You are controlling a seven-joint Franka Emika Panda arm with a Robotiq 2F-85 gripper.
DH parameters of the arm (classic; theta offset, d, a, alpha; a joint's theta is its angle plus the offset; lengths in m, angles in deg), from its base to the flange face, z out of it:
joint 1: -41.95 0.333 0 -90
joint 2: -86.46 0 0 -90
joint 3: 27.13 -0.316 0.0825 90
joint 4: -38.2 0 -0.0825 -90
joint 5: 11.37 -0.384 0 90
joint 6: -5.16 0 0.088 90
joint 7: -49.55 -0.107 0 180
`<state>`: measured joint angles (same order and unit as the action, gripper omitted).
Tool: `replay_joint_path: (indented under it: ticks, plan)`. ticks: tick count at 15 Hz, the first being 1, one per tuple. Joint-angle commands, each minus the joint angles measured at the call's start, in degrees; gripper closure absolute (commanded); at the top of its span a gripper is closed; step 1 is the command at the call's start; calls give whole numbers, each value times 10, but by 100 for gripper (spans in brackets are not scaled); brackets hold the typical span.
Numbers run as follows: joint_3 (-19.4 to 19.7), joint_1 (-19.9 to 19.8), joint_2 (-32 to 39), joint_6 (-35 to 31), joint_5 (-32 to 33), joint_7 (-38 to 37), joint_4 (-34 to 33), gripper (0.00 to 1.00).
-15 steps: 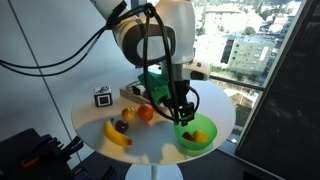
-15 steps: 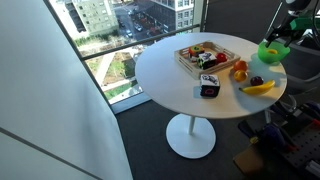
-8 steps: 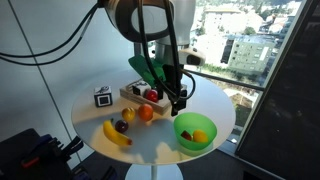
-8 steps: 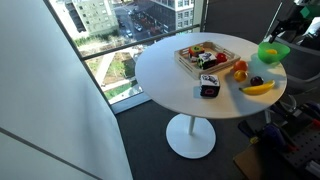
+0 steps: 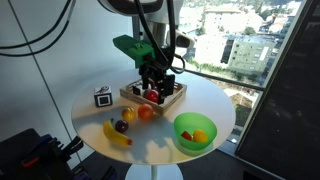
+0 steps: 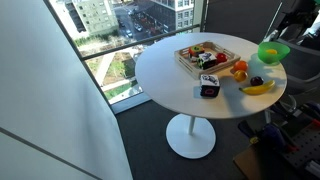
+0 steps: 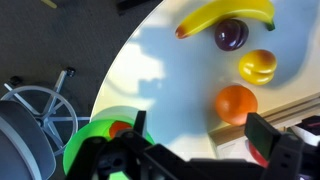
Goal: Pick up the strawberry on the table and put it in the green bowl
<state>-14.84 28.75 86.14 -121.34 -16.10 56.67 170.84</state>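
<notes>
The green bowl stands at the near right edge of the round white table. It also shows in the other exterior view and at the lower left of the wrist view. A small red strawberry lies inside it; a bit of it shows in the wrist view. My gripper hangs above the table between the wooden tray and the bowl, left of the bowl and well apart from it. In the wrist view my gripper has its jaws wide apart with nothing between them.
A wooden tray with fruit stands behind the gripper. A banana, a dark purple fruit, a yellow fruit and an orange lie on the table. A small black box sits at the left.
My gripper has risen out of the green bowl and moved left, to above the table between the bowl and the wooden tray. The strawberry stays in the bowl.
</notes>
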Motion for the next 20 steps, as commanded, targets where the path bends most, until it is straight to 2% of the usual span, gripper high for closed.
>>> replay_joint_path:
  ticks: [1,12,20]
  plan:
    - [-7,13,-39,16,14,17,17,0]
    - [-43,59,-67,-20,51,42,53,0]
    - [-48,65,-49,-28,53,38,54,0]
